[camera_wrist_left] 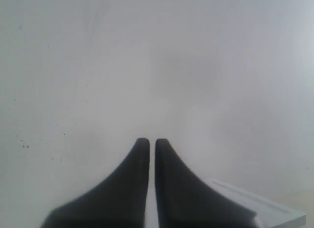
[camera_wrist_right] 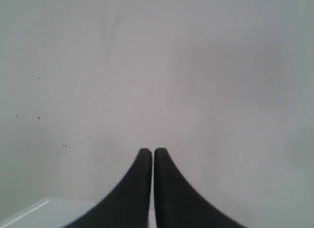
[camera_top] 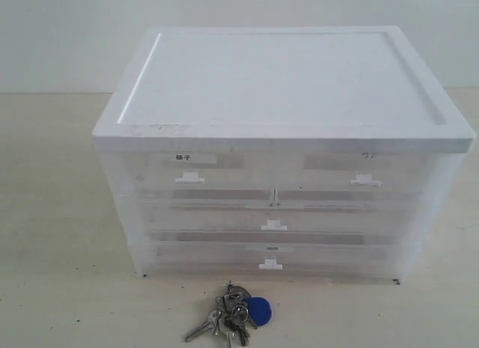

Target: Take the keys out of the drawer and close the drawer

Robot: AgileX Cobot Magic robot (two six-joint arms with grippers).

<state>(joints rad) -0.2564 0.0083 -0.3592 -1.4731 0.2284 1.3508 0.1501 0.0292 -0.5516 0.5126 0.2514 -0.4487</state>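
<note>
Both pinched closed, left hand, right hand, facing wall

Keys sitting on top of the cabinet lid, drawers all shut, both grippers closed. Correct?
Wrong on one point: the keys lie on the table in front of the cabinet, not on its lid; the exterior view shows it. Drawers shut, left gripper and right gripper closed: yes.

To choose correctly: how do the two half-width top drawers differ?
In the exterior view, the left drawer bears bold black characters on its label; the right drawer shows only a faint mark. The left drawer's label is whiter, the right's greyish. Both are translucent, shut, with small white tab handles.
</note>
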